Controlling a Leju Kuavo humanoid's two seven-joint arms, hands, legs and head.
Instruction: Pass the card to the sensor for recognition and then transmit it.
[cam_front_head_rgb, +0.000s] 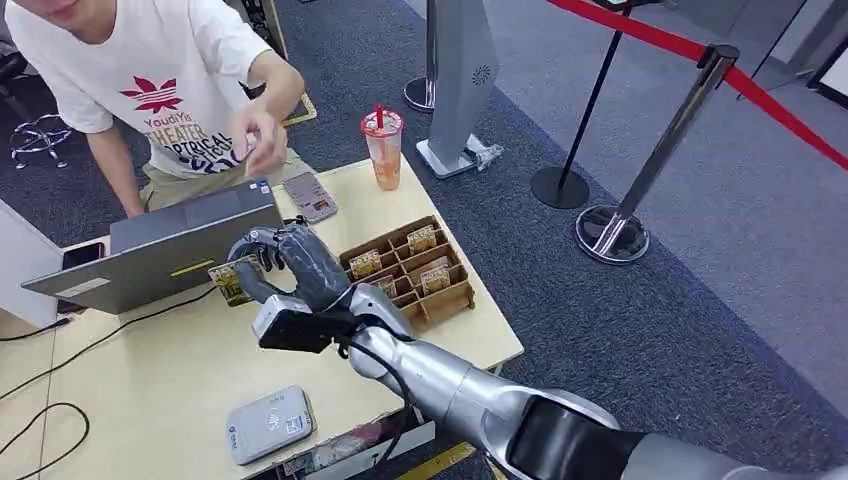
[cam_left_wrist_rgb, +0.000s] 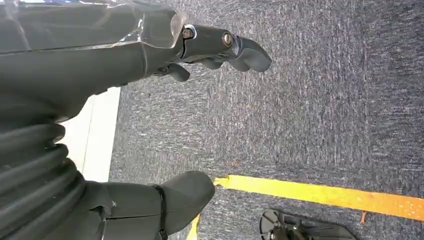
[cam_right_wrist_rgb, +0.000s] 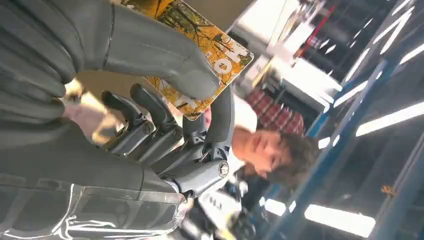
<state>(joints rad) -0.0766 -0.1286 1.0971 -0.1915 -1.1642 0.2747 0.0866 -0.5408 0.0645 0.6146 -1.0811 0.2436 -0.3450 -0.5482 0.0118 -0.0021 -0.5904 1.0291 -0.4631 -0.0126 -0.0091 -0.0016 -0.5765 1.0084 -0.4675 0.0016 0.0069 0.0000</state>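
A person in a white shirt leans over the far left side of the table and reaches one arm out. The table top is pale wood, smooth and flat. A grey laptop sits open on it, with thin black wires trailing across. Near the front edge lies the sensor, a flat grey box with round corners.

The right hand is dark and shiny, on a silver metal arm. It is held up above the table beside the laptop. Its thumb and fingers are pinched tight on the card, a thin flat card with a yellow leafy picture.

Just right of the hand is a brown cardboard tray cut into little boxes, with more cards standing in them. Behind it stands a plastic cup of orange drink.

The floor is rough dark grey carpet. Shiny metal posts hold a red rope.

The left hand hangs over the carpet near a yellow line, fingers apart, holding nothing.
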